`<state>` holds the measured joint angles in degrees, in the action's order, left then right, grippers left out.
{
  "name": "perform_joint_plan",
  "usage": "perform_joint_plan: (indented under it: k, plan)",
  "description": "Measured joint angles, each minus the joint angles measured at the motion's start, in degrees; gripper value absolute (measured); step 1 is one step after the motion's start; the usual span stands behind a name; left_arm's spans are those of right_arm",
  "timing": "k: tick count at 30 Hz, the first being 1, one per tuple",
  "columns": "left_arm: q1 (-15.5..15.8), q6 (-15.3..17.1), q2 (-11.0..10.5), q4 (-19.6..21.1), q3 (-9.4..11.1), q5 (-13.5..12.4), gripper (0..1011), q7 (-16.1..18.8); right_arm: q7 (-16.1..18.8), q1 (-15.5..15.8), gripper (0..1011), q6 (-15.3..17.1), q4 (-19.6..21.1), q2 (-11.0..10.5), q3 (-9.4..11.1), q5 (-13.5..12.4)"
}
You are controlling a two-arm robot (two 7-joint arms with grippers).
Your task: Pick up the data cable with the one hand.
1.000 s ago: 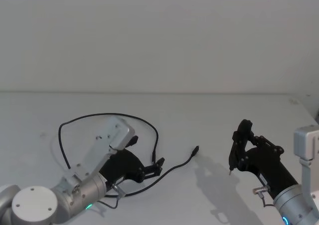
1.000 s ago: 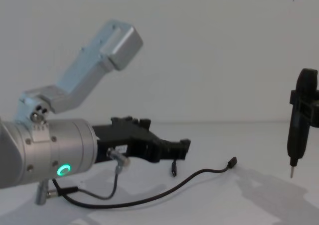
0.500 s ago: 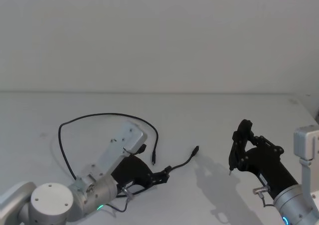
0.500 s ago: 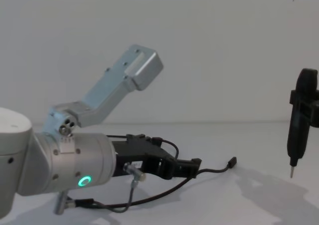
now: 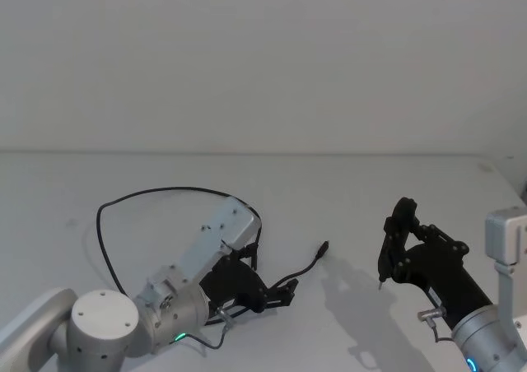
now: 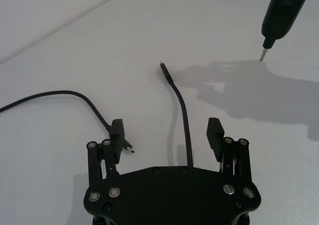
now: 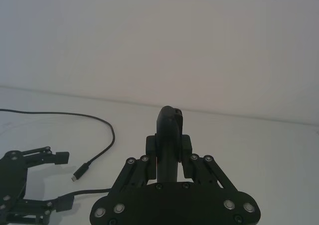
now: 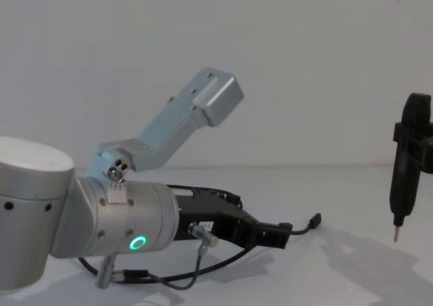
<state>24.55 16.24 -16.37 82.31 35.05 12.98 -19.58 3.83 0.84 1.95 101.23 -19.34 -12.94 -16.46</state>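
Low over the counter [image 5: 346, 191], the left claw [image 6: 166, 130] spreads its fingers either side of the data cable [image 6: 184, 115] lying flat there, apparently lined up to close, while the right claw [image 7: 168, 148], well apart, pinches a pen-shaped tool [image 8: 404, 164].

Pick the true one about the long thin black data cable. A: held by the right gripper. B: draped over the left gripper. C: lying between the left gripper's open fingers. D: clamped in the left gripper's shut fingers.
C: the long thin black data cable runs between the spread fingers of the black angular left gripper, touching neither; the right gripper holds a black pen-shaped tool.
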Motion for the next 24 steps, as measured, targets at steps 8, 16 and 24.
perform_joint_plan:
  k: [8,16,24]
  plan:
    - [0.9,0.9,0.3,-1.0,0.7,-0.9,1001,-0.9,0.0,0.0,279,0.0,0.0,0.0,0.0,0.0]
    - [1.5,1.1,0.5,-2.0,1.2,-1.8,848,-1.6,0.0,0.0,279,0.0,0.0,0.0,0.0,0.0]
    - [1.8,0.8,1.1,-2.8,1.4,-2.3,585,-2.2,0.0,0.0,279,0.0,0.0,0.0,0.0,0.0]
